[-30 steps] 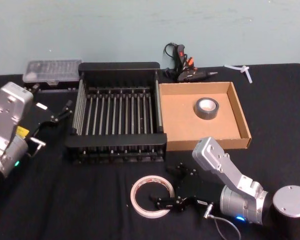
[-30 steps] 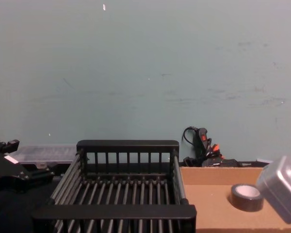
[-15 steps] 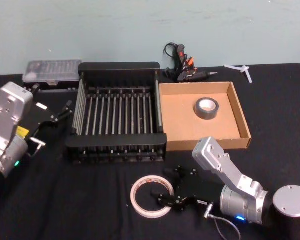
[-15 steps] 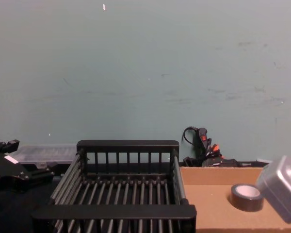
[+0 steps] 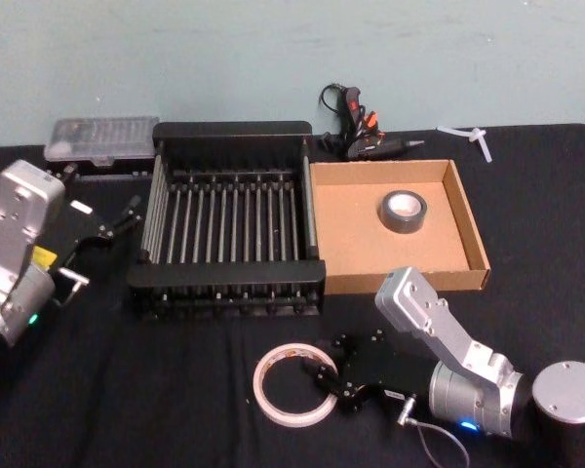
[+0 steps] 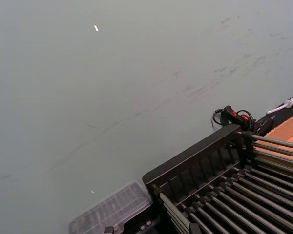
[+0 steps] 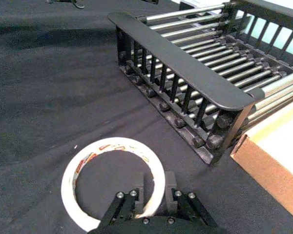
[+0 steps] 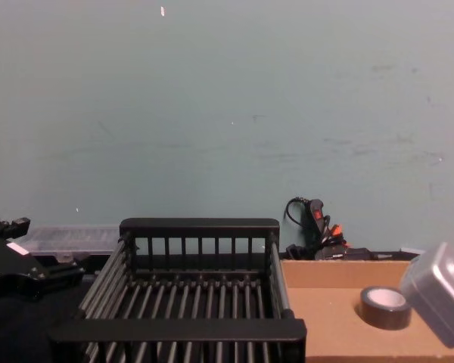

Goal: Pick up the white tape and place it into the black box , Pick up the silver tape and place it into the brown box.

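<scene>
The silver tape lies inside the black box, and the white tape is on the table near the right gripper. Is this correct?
Not quite. The silver tape lies inside the brown box, not the black box, whose barred floor holds nothing; the head view shows this. The rest is right: the white tape is on the table, with the right gripper at its rim, one finger inside the ring and one outside.

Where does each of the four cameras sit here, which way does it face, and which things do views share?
Head: high, looking down at the black box, brown box, silver tape and white tape; both arms show, the right claw at the white tape.
Chest: low, facing the wall across the black box; left arm at lower left.
Left wrist: angled up at the wall past the crate.
Right wrist: close over the white tape, its claw straddling the rim.
Shared: all four show the black box.
</scene>
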Robot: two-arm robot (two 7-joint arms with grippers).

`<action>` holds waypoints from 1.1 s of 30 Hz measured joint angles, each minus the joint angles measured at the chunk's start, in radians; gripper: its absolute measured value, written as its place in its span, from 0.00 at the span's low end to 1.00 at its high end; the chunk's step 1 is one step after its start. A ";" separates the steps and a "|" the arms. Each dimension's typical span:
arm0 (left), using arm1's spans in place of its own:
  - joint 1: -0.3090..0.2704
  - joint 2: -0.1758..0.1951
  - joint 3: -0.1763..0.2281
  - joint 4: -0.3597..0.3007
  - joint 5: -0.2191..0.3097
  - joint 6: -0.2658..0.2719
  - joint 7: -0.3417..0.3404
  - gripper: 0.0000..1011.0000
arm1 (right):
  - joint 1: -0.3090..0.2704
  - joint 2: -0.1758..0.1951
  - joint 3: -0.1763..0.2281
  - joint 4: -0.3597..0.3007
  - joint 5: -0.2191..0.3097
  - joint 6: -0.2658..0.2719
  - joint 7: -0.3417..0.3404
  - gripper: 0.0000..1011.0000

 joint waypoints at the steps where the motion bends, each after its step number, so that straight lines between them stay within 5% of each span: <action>1: 0.000 0.000 0.000 0.000 0.000 0.000 0.000 0.99 | 0.000 0.000 0.000 0.000 0.000 0.000 0.000 0.24; 11: 0.000 0.000 0.000 0.000 0.000 0.000 0.000 0.99 | 0.000 0.000 0.000 0.000 0.001 0.000 0.000 0.09; 23: 0.000 0.000 0.000 0.000 0.000 0.000 0.000 0.99 | -0.006 0.012 0.013 -0.019 0.032 -0.009 0.023 0.09; 33: 0.000 0.000 0.000 0.000 0.000 0.000 0.000 0.99 | -0.023 0.057 0.043 -0.100 0.099 -0.051 0.063 0.09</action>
